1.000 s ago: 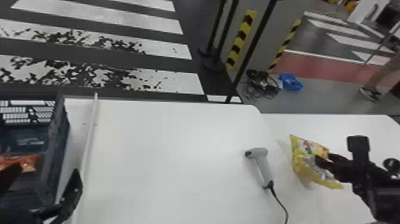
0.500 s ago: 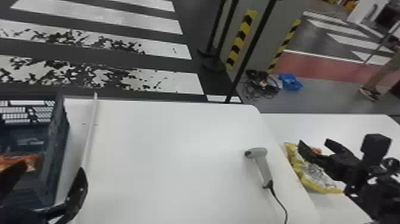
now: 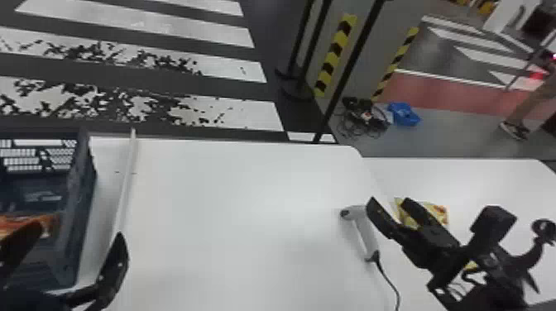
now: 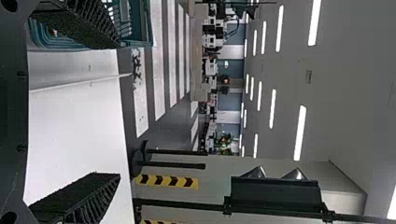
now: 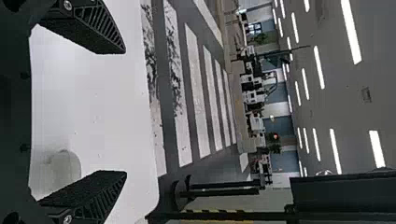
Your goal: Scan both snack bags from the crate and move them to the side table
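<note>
Tbl (image 3: 231, 198) btwn side tbl (image 3: 488, 178) & crate (image 3: 80, 206). L grip (image 3: 79, 230) by crate, R grip (image 3: 388, 202) nr tbl's far R end; both spread, empty. Yellow bag (image 3: 437, 210) on side tbl, orange bag (image 3: 16, 221) in crate. Prob. orange bag next: L pinch mid-bag, lift clear, face it flat to scanner (image 3: 364, 231); mind cord (image 3: 390, 281).

Head view forward and down

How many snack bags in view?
2. Orange bag in the crate, at the head view's left; yellow bag on the side table, partly behind the right tool. Crate could hide more.
</note>
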Robot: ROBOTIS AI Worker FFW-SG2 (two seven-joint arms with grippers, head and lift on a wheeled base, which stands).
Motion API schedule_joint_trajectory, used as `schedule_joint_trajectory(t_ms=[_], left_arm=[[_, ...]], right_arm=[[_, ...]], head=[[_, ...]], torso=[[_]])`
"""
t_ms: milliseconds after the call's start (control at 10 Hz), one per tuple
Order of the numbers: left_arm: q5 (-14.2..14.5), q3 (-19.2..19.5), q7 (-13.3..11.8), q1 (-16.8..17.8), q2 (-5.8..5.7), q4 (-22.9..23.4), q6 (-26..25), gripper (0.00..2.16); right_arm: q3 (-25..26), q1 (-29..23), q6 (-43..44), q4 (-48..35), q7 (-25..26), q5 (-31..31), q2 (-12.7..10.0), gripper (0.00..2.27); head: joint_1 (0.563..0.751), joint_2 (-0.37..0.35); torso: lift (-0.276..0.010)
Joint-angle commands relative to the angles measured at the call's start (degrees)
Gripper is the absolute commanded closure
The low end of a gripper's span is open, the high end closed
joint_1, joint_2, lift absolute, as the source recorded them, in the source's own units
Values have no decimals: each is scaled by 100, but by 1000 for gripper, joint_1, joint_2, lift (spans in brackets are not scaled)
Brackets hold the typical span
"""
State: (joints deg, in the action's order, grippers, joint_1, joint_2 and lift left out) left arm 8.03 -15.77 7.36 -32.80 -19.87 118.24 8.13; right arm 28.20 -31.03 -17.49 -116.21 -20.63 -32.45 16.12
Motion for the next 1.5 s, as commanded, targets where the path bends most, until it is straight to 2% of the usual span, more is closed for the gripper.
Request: schedule_joint_trajectory(t_ms=[0,200,300,400,500,600,700,900,1000,1100,1200,1400], left_arm=[[-12,91,3,-113,-44,164,0,-1],[-21,460,-41,-377,-61,445,17,-1],[102,786,-77,-561,-96,691,-35,-1],[559,1251,-305,-772,-88,1052,-387,16],[972,1814,-613,-957,-88,1667,-1899,66],[1121,2306,-727,-1220,-131,2159,-2883,66],[1192,2754,-911,-1510,-140,2370,-3147,66],[1570,3493,-1272,-1792,-26,2502,-3340,66],[1781,3686,-1333,-1801,44,2546,-3410,66],[1825,3712,-1237,-1554,97,2572,-3920,66],[1983,3791,-1202,-1159,167,2563,-4606,66],[2246,3800,-1131,-473,405,2458,-5344,66]], right_arm=[[-306,-158,171,-226,-12,37,-311,76],[-570,-377,575,-226,-47,63,-372,113],[-684,-474,839,-218,-73,89,-372,113],[-772,-518,944,-191,-99,125,-372,113],[-895,-571,1085,-174,-126,186,-372,113],[-974,-571,1226,-121,-161,230,-372,113],[-1054,-571,1437,11,-240,221,-372,113],[-1212,-544,1894,318,-337,221,-328,113],[-1256,-527,1999,415,-390,221,-320,113],[-1264,-536,2069,485,-451,213,-320,113],[-1264,-579,2228,538,-513,204,-320,113],[-1264,-641,2280,538,-565,213,-267,113]], head=[[695,-350],[695,-327],[695,-310],[695,-276],[695,-238],[695,-197],[695,-156],[695,-98],[695,-66],[695,-35],[695,-16],[695,-2]], torso=[[-95],[-95],[-95],[-95],[-95],[-95],[-95],[-95],[-95],[-95],[-95],[-95]])
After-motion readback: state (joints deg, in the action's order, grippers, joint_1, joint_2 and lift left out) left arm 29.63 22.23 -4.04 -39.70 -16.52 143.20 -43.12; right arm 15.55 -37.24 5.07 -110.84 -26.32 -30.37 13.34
